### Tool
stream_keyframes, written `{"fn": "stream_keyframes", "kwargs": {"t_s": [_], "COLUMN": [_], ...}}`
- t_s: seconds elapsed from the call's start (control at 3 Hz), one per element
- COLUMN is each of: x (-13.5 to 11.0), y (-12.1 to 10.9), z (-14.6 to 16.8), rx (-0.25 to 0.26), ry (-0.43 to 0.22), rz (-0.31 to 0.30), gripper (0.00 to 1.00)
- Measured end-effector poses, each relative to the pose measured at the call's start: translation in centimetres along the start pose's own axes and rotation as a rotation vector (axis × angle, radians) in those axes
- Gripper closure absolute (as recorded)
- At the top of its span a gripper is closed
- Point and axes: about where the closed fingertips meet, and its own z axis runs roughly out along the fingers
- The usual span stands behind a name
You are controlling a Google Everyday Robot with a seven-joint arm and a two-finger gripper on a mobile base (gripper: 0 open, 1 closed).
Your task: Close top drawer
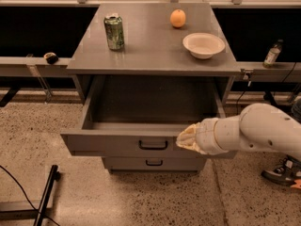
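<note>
The top drawer (108, 142) stands pulled out at the centre of the frame, its black handle (153, 145) facing the camera. The robot's gripper (188, 138), reaching in from the right edge, sits against the front panel just right of that handle; it is closed. On the worktop (150, 51) above sit a green can (114, 31), an orange (178, 18) and a white bowl (203, 45).

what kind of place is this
Probably a robot test lab or workshop: speckled hard floor, gray metal cabinet with a can and bowl on top. The gripper is against the front of the open top drawer.
</note>
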Motion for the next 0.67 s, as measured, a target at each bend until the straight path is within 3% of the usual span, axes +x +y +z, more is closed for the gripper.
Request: {"fn": "stream_keyframes", "kwargs": {"t_s": [0.33,0.67], "x": [1.88,1.87], "y": [-5.62,-5.59], "z": [3.98,3.98], "rx": [-0.042,-0.042], "ry": [-0.034,-0.034], "rz": [-0.035,-0.035], "gripper": [1.00,1.00]}}
